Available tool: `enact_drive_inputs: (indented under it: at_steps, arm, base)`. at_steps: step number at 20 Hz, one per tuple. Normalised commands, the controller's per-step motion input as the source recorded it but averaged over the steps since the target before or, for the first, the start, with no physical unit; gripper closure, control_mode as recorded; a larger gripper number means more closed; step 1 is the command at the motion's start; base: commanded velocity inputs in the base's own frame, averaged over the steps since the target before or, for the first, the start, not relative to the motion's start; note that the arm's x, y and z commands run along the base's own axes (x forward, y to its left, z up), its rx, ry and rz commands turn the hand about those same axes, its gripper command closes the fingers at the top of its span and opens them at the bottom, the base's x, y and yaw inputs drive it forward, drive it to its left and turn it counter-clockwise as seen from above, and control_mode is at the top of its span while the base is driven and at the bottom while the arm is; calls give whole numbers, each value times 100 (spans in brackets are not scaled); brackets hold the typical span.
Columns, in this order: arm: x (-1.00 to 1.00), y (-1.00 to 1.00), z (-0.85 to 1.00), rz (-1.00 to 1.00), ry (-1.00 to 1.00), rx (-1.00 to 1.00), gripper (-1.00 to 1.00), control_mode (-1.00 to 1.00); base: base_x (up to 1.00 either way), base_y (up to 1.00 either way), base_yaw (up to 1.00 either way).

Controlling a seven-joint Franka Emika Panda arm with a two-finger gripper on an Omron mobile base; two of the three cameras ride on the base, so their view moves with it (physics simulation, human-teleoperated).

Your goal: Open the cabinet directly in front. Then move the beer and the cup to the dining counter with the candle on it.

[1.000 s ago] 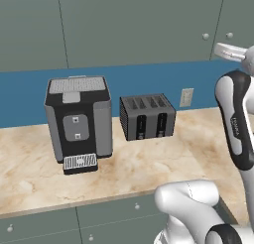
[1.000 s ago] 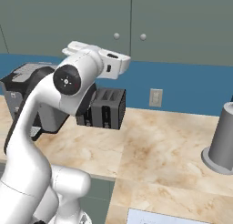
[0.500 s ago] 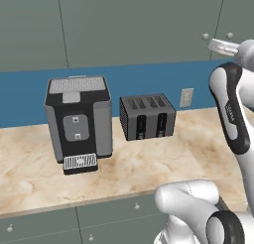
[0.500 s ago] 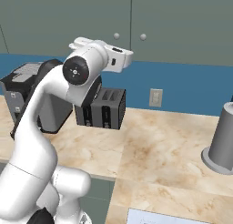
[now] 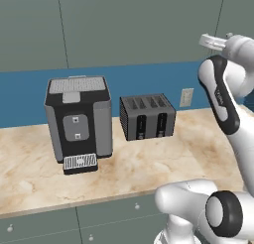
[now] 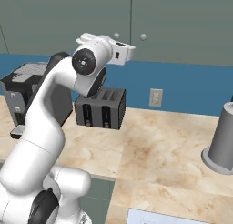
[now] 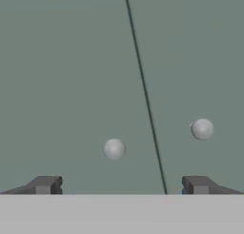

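**kitchenbot_fan:** Grey-green flat doors all along the top, left to right. Down on the marble desk (image 5: 149, 168) there's a coffee machine (image 5: 78, 121) on the left, then a dark toaster (image 5: 147, 116) just beside it, then a wall socket (image 5: 186, 96), and in the right base view a grey canister (image 6: 224, 139) far off to the right. Where would you grab the cabinet (image 7: 71, 76)?

**panda_wrangler:** By the knob, no other option. The door is a plain slab with no lip or edge showing. In the hand view there are two round pale knobs either side of the seam: the left knob (image 7: 114, 149) sits between the finger tips, the right knob (image 7: 202, 129) is on the neighbouring door (image 7: 205, 62). I'd guess the left one is the target since it's more centred.

**kitchenbot_fan:** What's the gripper (image 7: 121, 184) doing?

**panda_wrangler:** Jaws spread wide, nothing in them, pointed straight at the door and apart from it. You can see the hand up high near the knobs in the right base view too (image 6: 125, 50).

**kitchenbot_fan:** Will it be tricky?

**panda_wrangler:** Probably a bit. The knob looks small, smooth and round, so it's easy to slip off. The door itself should be stiff and swing on a hinge, so pull along an arc, not straight back. Can't see the beer or cup; presumably they're behind the door.
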Motion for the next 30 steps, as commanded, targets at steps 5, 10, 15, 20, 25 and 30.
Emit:
enact_drive_inputs:
  at_steps: [5,10,15,20,25,30]
  arm:
    - [62,0,0,0,1,0,-100,-100]
    - [54,-7,0,0,9,2,-100,-100]
    - [49,-21,-1,0,4,2,-100,-100]
    - [51,-12,-8,0,0,0,-100,-100]
    - [49,0,-16,0,0,0,100,-100]
    - [4,0,0,0,0,0,100,-100]
  base:
    - [0,0,0]
    - [0,0,0]
    - [0,0,0]
    - [0,0,0]
    - [0,0,0]
    - [0,0,0]
